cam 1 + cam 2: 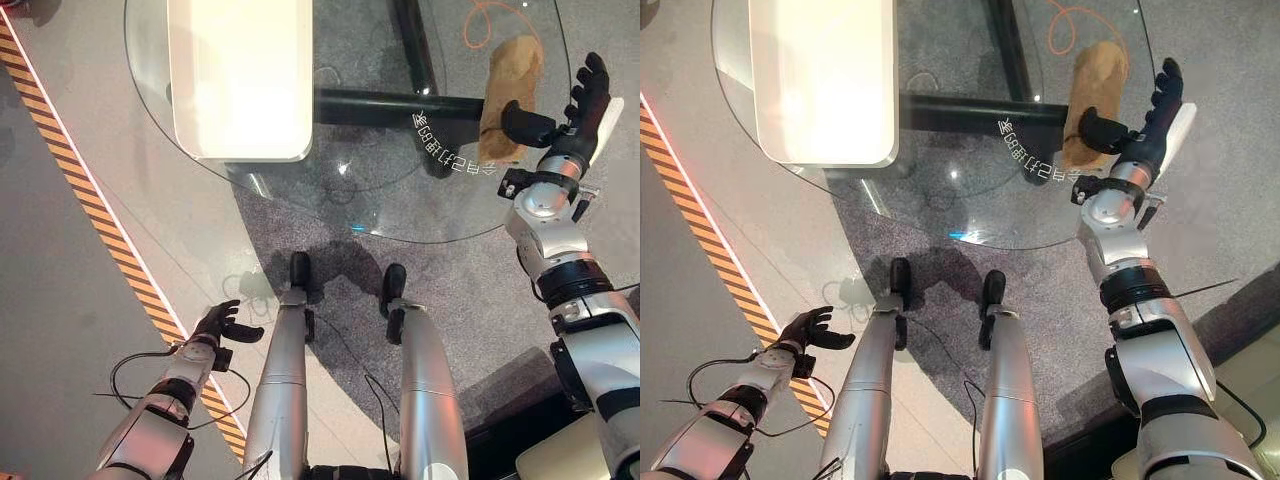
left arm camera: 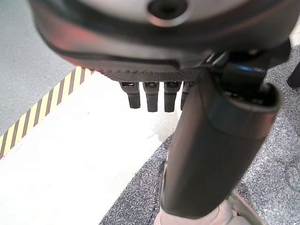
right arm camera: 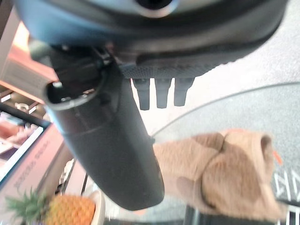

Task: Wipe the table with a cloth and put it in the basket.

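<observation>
Fingers [image 1: 592,80] of the right hand [image 1: 575,112] stand straight and spread above the right edge of the round glass bench [image 1: 300,185], the thumb stuck out sideways towards the tan cloth [image 1: 508,92]. From the head views the thumb tip lies over the near end of the cloth, though whether it touches cannot be told; the right wrist view shows the fingers [image 3: 159,96] straight and apart, with nothing between them and the thumb, and the cloth [image 3: 225,173] lies crumpled just past it on the glass.

That cloth is a long, folded strip lying near the bench's right edge, running from the near rim towards the far side. An orange cord [image 1: 490,18] loops on the glass beyond its far end. A white rectangular tray-like box [image 1: 240,75] sits on the left part of the bench, well apart from the cloth. Through the glass show the dark bars of the bench's frame [image 1: 400,105] and a grey speckled carpet [image 1: 450,300].

Well back from the bench, the left hand [image 1: 222,325] hangs low over the pale floor beside a yellow-and-black striped line [image 1: 90,200], its fingers [image 2: 150,96] loosely spread and holding nothing.
</observation>
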